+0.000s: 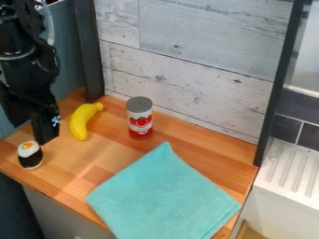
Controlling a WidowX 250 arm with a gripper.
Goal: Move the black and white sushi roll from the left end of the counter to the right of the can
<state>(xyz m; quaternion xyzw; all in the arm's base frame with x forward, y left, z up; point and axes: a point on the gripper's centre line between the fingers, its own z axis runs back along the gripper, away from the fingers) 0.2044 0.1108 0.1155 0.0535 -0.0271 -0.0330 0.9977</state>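
Black arm (25,65), pale curved cable (50,21), whitish marking (56,121), maybe label.

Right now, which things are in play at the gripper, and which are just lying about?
In play:
- gripper, low at the counter's left end
- sushi, nearest it; can't tell if they touch

Lying about:
- banana
- can, upright
- cloth, spread flat
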